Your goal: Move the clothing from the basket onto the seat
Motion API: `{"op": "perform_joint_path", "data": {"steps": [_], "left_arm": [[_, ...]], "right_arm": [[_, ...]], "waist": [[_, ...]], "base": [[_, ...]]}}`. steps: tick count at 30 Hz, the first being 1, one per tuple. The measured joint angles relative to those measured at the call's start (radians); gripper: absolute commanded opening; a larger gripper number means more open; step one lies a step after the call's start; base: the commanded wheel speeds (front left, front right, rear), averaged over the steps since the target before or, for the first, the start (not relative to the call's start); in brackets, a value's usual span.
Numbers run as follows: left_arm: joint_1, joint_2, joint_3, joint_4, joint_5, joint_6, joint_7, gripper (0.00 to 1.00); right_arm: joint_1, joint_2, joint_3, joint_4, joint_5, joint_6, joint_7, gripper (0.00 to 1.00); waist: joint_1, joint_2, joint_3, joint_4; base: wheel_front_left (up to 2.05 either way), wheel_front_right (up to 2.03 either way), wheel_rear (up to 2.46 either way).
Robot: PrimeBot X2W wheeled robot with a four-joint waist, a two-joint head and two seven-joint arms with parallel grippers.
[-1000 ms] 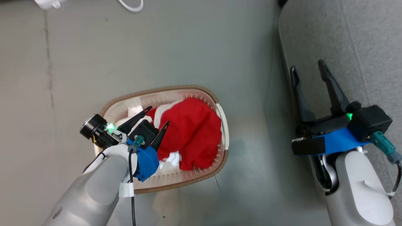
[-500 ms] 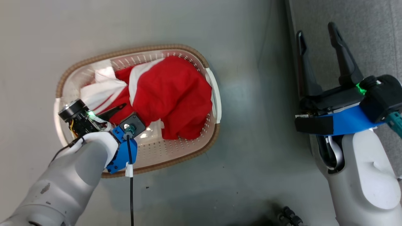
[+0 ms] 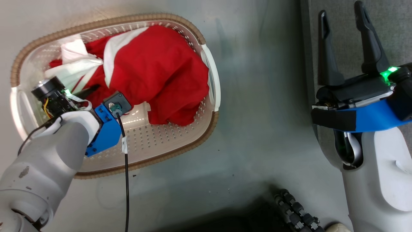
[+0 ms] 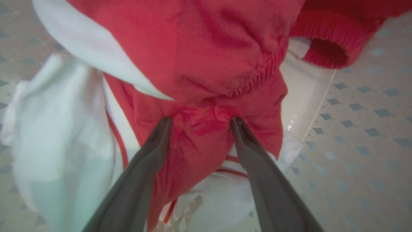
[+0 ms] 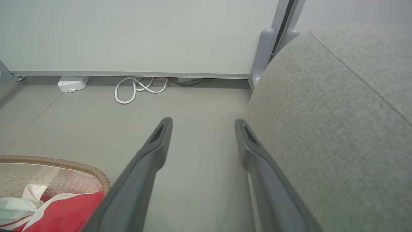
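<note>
The left end effector (image 4: 201,120), fingers (image 4: 151,151) spread, straddles a red fold of the clothing (image 3: 154,71), which lies heaped in the basket (image 3: 161,15) left of the seat (image 3: 396,32); a shallow pinch may slip, or the tangled heap may drag the basket; the right end effector (image 3: 341,9) hangs spread and empty.

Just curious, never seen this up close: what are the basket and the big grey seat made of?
The basket looks like glossy cream plastic punched with rows of holes; its brown rim looks woven, perhaps moulded. The seat seems upholstered in matte grey textured fabric, with a seam.
</note>
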Motion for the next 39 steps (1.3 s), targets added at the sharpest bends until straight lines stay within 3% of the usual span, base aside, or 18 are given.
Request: {"op": "perform_joint_path", "data": {"steps": [14,15,16,28,39], "left_arm": [[-0.048,0.014,-0.025,0.010,-0.018,0.000,0.107,0.98],[-0.048,0.012,-0.026,0.009,-0.020,0.000,0.118,0.34],[-0.048,0.011,-0.027,0.009,-0.020,0.000,0.126,0.00],[-0.041,-0.050,-0.031,0.018,-0.045,0.000,0.163,0.00],[0.011,-0.119,-0.028,0.017,-0.114,0.000,0.088,0.00]], "right_arm": [[-0.002,0.000,-0.022,-0.044,0.008,0.000,0.000,1.00],[-0.002,0.000,-0.023,-0.044,0.008,0.000,0.000,1.00],[-0.002,0.000,-0.023,-0.044,0.008,0.000,0.000,1.00],[-0.008,0.000,-0.039,-0.034,0.009,0.000,0.000,1.00],[0.004,0.000,-0.050,-0.006,0.000,0.000,0.000,1.00]], "waist": [[-0.0001,0.0001,0.071,-0.027],[-0.0001,0.0001,0.071,-0.028],[-0.0001,0.0001,0.070,-0.028],[-0.0001,0.0001,0.020,-0.015],[-0.0001,0.0001,-0.101,0.021]], "base": [[0.00,0.00,0.00],[0.00,0.00,0.00],[0.00,0.00,0.00],[0.00,0.00,0.00],[0.00,0.00,0.00]]}}
